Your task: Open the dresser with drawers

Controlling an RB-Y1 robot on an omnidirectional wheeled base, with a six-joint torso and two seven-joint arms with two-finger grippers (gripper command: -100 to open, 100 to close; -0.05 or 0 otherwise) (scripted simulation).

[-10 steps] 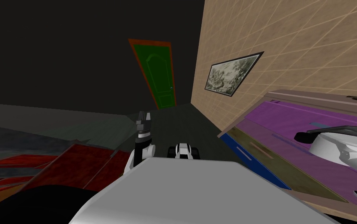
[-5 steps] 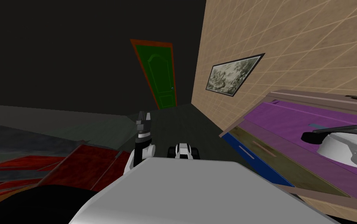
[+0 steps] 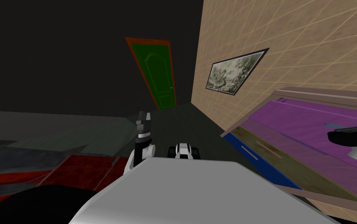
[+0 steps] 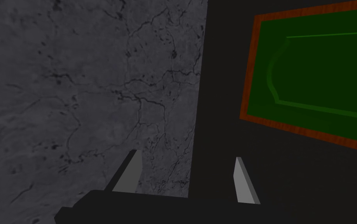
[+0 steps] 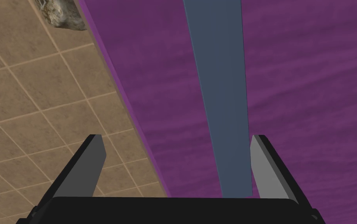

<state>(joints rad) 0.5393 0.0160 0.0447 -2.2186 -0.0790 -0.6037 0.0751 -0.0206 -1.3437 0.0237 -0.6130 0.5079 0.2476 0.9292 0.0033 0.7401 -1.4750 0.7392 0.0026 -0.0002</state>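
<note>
Since a second ago my view had shifted, sliding the dresser [image 3: 290, 116] on my right further rightward. Right end effector [image 5: 177, 138] stood wide, the grey-blue handle [image 5: 220, 97] between its fingers, unpinched; left end effector [image 4: 186, 155] idled wide. Beyond, the purple drawer [image 5: 310, 97] looked shut: grasp and pull remained.

Green door [image 3: 158, 74] (orange frame) at the far end; framed picture [image 3: 234, 74] on tan wall [image 3: 310, 35].
</note>
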